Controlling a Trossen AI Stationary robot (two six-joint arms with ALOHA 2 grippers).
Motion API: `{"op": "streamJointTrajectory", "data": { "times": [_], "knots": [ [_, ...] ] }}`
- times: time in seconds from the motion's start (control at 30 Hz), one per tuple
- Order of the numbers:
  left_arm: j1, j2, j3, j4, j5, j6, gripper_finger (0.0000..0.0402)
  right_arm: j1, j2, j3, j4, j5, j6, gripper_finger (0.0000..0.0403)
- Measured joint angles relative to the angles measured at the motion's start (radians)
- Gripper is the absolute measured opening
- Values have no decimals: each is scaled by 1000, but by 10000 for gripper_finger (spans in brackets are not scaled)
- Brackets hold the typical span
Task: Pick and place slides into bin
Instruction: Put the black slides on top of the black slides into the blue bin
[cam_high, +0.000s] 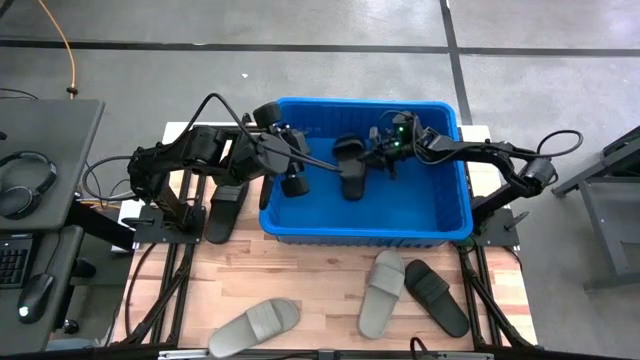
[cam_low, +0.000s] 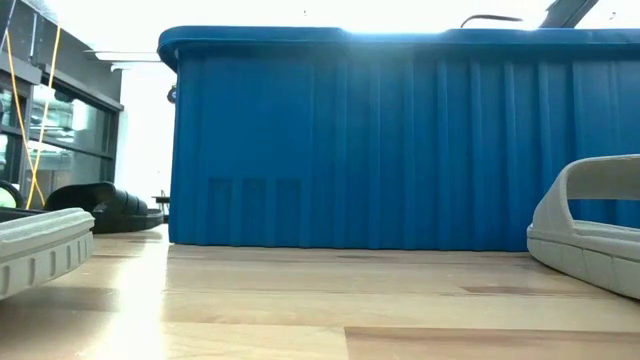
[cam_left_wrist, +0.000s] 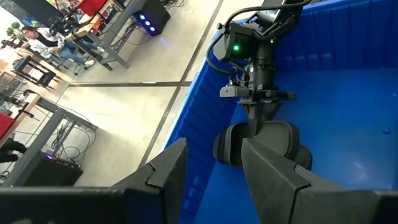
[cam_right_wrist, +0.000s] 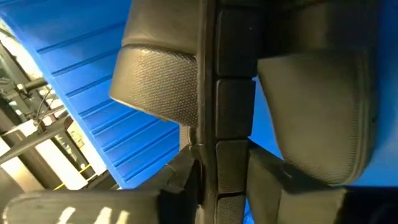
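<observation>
Hovering inside the bin (cam_high: 300, 226), our right gripper (cam_high: 372, 160) has its fingers on a black slide (cam_high: 350, 165), probably for release; whether they grip or are parting we cannot tell. Our left gripper (cam_high: 292, 160) waits part-open and empty at the bin's left end (four slides remain on the table (cam_high: 320, 290)).

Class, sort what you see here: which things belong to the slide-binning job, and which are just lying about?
Job:
blue bin
black slide at the right gripper, over the bin
grey slides on the table
black slides on the table
left gripper, open above the bin

Lying about:
headphones
computer mouse
</observation>
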Motion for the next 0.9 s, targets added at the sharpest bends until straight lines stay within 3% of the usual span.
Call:
{"op": "streamJointTrajectory", "data": {
  "times": [0.5, 0.9],
  "knots": [
    [0, 0, 0, -13, 0, 2, 142, 1, 1, -1, -48, -14, 0, 167],
    [0, 0, 0, -14, 0, 6, 142, 6, 1, -2, -110, -38, -18, 179]
  ]
}}
